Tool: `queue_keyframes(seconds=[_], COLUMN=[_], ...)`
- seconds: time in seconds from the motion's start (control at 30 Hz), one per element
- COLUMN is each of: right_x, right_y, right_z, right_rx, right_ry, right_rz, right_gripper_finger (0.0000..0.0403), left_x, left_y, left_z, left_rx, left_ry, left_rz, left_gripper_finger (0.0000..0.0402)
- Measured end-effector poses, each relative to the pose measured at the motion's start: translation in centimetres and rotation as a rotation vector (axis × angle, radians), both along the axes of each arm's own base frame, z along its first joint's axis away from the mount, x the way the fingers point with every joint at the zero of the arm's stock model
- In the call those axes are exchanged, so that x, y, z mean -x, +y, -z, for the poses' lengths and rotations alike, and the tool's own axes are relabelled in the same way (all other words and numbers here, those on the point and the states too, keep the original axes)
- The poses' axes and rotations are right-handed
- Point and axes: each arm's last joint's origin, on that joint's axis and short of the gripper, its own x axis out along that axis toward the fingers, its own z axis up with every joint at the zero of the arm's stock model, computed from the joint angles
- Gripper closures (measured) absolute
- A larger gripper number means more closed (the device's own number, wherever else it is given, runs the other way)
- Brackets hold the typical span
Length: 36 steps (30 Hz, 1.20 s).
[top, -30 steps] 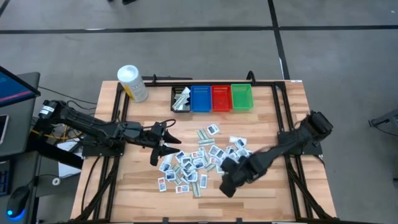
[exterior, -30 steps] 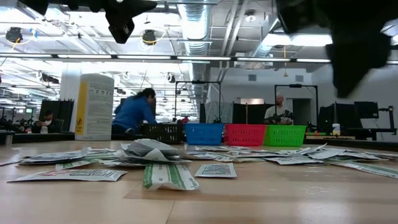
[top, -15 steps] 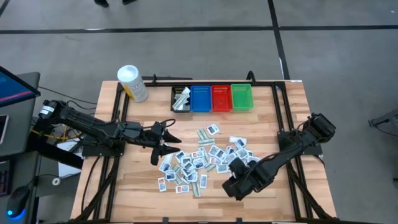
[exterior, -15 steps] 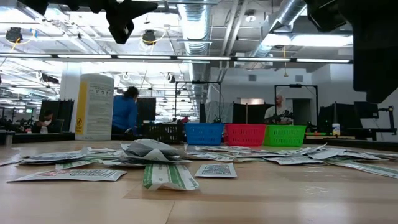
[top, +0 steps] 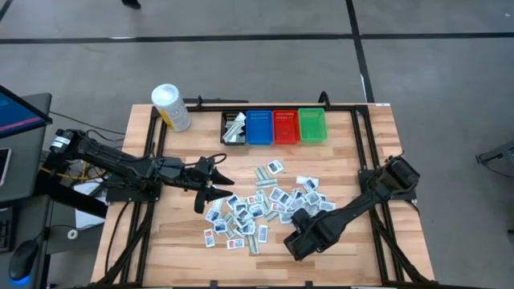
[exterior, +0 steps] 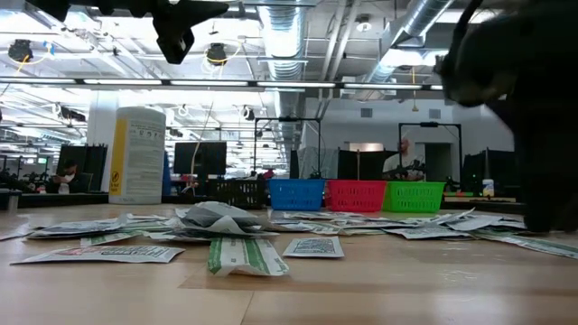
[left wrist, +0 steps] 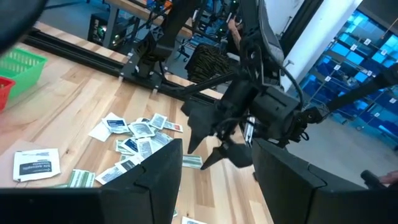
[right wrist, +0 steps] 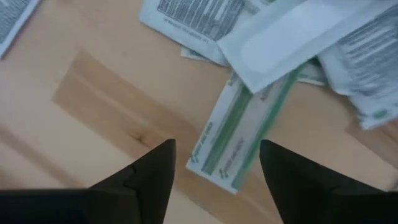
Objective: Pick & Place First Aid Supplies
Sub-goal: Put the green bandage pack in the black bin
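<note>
Right gripper (top: 295,241): low over the table (top: 361,144) at the 5 o'clock edge of the first aid supplies (top: 257,205), fingers spread wide, nothing held; a green-striped packet (right wrist: 239,140) lies just ahead between them. Left gripper (top: 210,183): at the pile's 10 o'clock, jaws wide apart, empty. Supplies lie scattered at table centre

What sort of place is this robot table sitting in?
Probably a big open lab or industrial workshop: exposed ceiling ducts, a person at a monitor workstation behind the table, and blue storage racks.
</note>
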Motion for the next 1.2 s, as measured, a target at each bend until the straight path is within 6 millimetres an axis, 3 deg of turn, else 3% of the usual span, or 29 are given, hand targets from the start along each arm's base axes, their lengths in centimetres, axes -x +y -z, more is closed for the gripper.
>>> queue_keyframes(seconds=[0.3,1.2], right_x=[-0.3,-0.3], right_y=[0.3,0.5], right_z=[2.2,2.4], right_rx=[0.004,-0.023], right_ry=[0.069,0.085], right_rz=[0.001,-0.002], right_gripper_finger=[0.0189,0.032], left_x=[0.0,0.0], left_y=[0.0,0.0], left_z=[0.0,0.0], left_rx=[0.023,0.026], left_ry=[0.003,0.007], left_rz=[-0.002,0.005], left_gripper_finger=[0.0206,0.0206])
